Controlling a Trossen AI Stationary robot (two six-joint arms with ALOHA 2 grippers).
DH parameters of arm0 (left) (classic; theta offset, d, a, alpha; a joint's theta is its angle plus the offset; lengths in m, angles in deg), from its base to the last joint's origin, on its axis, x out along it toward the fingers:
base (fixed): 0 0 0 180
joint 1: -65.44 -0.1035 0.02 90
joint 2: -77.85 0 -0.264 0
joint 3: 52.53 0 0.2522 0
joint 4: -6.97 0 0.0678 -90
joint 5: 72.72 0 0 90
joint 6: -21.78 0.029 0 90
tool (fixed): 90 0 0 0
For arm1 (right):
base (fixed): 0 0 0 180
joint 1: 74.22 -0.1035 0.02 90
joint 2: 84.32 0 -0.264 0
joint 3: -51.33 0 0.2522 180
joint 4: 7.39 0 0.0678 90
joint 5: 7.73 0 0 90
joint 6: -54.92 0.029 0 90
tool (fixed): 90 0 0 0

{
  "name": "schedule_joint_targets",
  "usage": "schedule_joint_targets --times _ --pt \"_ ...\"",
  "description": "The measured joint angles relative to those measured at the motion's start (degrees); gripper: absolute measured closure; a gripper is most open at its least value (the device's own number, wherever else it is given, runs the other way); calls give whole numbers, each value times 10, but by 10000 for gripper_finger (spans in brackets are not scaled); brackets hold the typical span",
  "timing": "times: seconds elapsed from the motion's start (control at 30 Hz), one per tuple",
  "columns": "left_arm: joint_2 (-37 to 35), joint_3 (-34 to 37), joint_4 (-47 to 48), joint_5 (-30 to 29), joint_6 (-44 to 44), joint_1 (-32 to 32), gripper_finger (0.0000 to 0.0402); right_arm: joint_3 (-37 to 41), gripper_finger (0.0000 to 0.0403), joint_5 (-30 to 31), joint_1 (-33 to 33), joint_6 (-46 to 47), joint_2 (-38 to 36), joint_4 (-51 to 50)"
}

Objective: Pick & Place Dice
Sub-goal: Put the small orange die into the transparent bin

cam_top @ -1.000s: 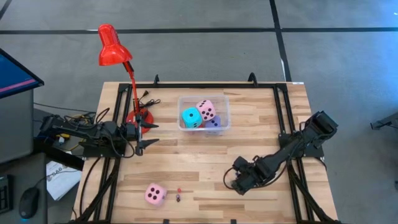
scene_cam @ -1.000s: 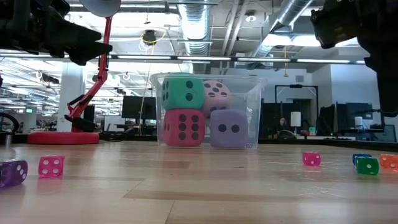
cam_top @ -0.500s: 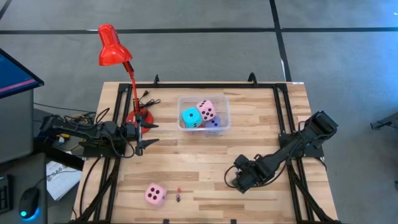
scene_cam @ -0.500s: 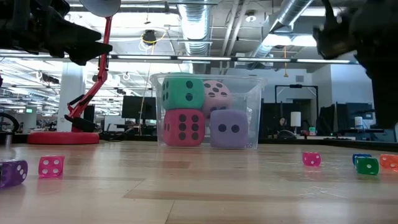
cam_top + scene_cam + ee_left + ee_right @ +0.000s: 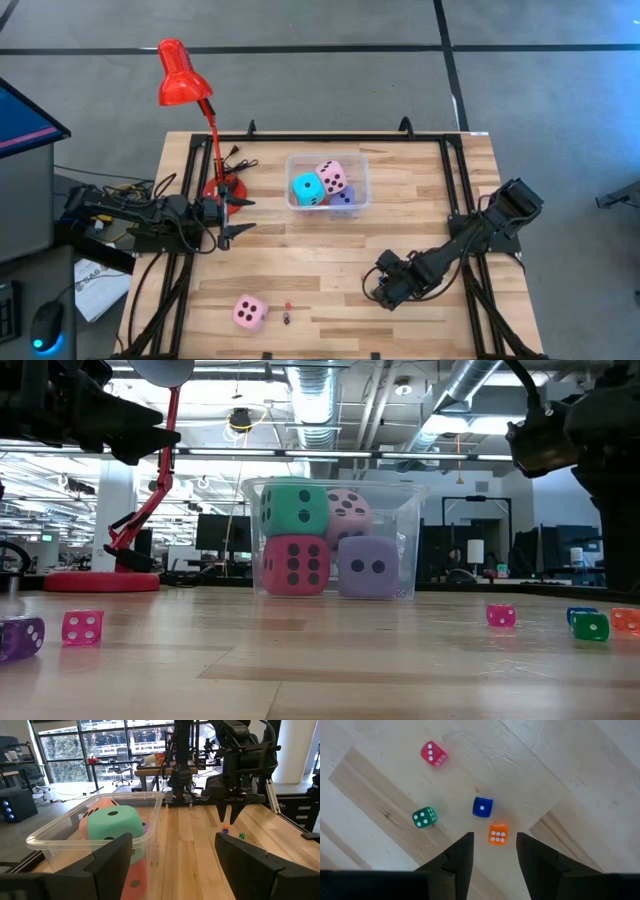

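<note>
A clear bin (image 5: 360, 160) at the table's middle holds a cyan die (image 5: 306, 188), a pink die (image 5: 331, 177), a lavender die (image 5: 344, 198) and, under the cyan one, a red die (image 5: 295, 565). A second pink die (image 5: 249, 312) rests on the table near the front left. My right gripper (image 5: 495, 836) points down, open, above several small dice, with an orange one (image 5: 498, 834) below the gap between its fingertips and touching neither. My left gripper (image 5: 172, 847) stands open and level at the table's left, aimed at the bin.
Small dice lie under my right gripper: red (image 5: 433, 753), green (image 5: 424, 817) and blue (image 5: 482, 806). Two more small dice (image 5: 288, 315) lie beside the pink die. A red desk lamp (image 5: 222, 188) stands at the far left next to my left gripper.
My right gripper has sunk a little toward the small dice on the table, still pointing down and with its fingers as far apart as before. Nothing else has moved.
</note>
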Motion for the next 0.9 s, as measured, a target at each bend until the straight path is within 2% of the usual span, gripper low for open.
schedule_joint_targets --times 0.7,0.9 --pt "0 0 0 0 0 0 128 2 262 19 -6 -3 15 7" --pt "0 0 0 2 0 0 128 -1 262 -14 -8 -16 54 15"
